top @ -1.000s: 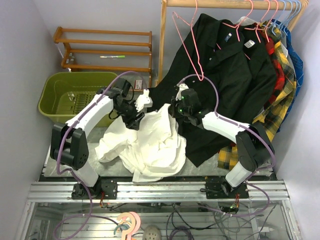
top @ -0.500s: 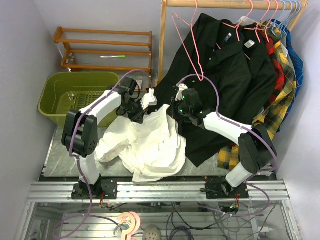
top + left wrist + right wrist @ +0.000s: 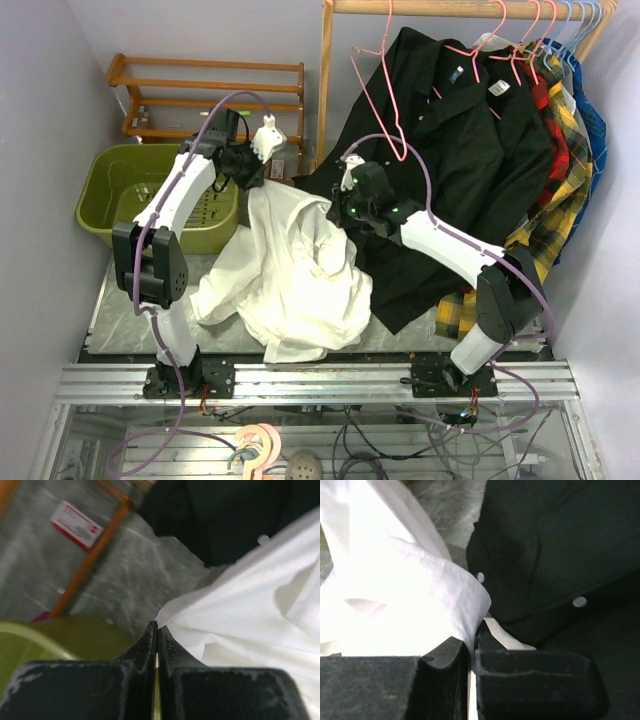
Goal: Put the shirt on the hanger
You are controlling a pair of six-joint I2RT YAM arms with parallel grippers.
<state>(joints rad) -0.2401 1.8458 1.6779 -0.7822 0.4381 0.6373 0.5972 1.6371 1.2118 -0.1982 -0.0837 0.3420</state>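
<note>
The shirt point(image 3: 300, 270) is only lifted, mostly heaped on the counter point(image 3: 110, 320). The left end effector point(image 3: 156, 630) is clenched on its edge over the far left corner, and the right end effector point(image 3: 471, 640) pinches another fold near the far edge. The hanger point(image 3: 400, 155) hangs bare on the rail point(image 3: 440, 8), so I judge the threading not yet begun.
</note>
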